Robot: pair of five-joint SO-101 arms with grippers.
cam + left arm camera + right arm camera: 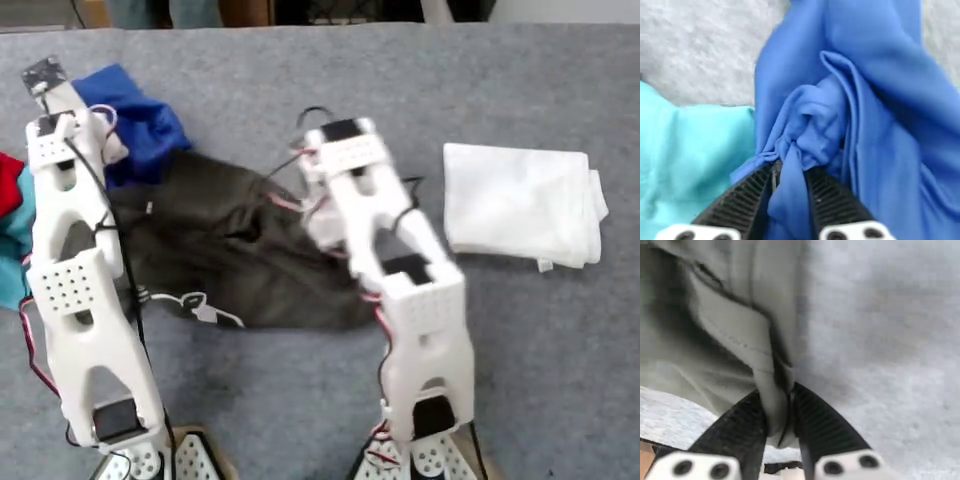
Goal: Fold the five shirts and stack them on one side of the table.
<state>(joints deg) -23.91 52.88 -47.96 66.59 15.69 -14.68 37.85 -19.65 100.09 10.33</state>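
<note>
I count five shirts on the one grey table (560, 380): one blue shirt (145, 120), one dark olive shirt (220, 250), one white shirt (520, 205), one turquoise shirt (12, 255), one red shirt (6, 185). Two arms, the left arm (80, 290) and right arm (410, 280). Two grippers, the left gripper (789, 167) and right gripper (779, 397).

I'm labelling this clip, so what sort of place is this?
Likely a robotics lab bench for laundry folding: a grey cloth-covered table, the left arm and right arm, and a folded white shirt.
</note>
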